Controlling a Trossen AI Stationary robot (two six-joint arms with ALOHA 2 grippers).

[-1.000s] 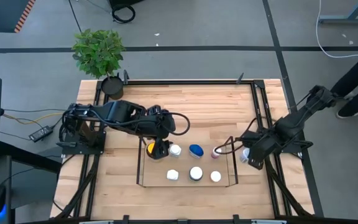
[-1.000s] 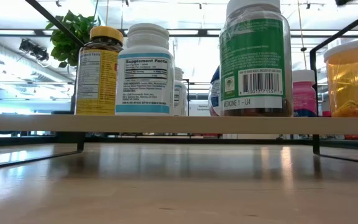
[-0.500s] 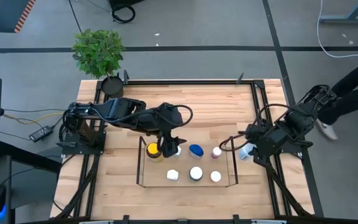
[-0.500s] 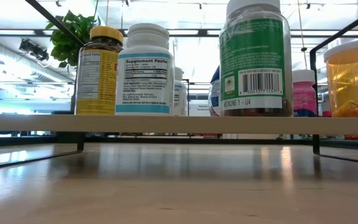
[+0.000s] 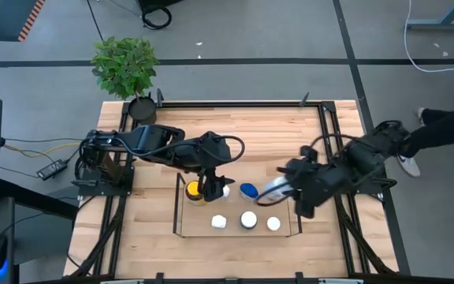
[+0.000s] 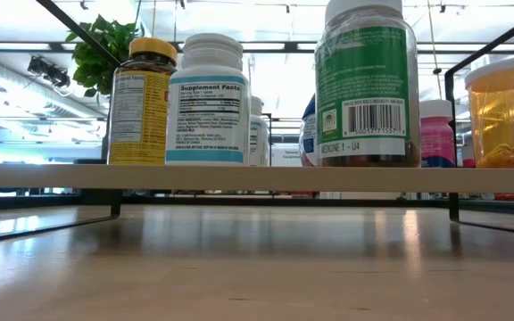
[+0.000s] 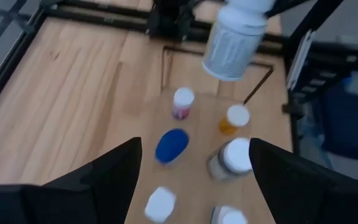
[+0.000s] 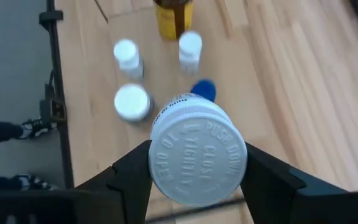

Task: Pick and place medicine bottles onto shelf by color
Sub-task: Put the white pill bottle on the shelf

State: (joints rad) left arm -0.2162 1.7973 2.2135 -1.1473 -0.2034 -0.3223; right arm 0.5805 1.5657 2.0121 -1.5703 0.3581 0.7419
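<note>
The shelf [image 5: 235, 209] stands at the table's middle and carries several medicine bottles on their bases: a yellow-lidded amber one [image 5: 191, 189], a blue-capped one [image 5: 248, 190], a pink-capped one [image 7: 182, 102] and white-capped ones [image 5: 248, 219]. My right gripper [image 5: 284, 189] is above the shelf's right end, shut on a white bottle [image 8: 197, 152]. My left gripper [image 5: 210, 188] hangs open over the shelf's left end, above the yellow-lidded bottle, with nothing between its fingers [image 7: 104, 180]. The low view shows the shelved bottles [image 6: 208, 98] and no gripper. My right gripper pinches the white bottle between its two fingers at the top, on opposite sides of the cap [image 8: 157, 155]. The fingers come slanting down from the table's right. The bottle hangs below them, base [image 7: 227, 59] down and a little tilted, clear of the shelf and the other bottles.
A potted green plant [image 5: 126, 67] stands at the table's far left corner. Black frame rails [image 5: 331, 150] run along the table's edges. Bare wood lies far of the shelf and to its left. A person's leg [image 5: 448, 126] shows beyond the table's right side.
My right gripper has risen from beside the shelf's right end and gone toward the table's left, rolling its wrist. The white bottle has come with it, lifted clear and now over the shelf's right end. My left gripper has tipped up a little in place.
</note>
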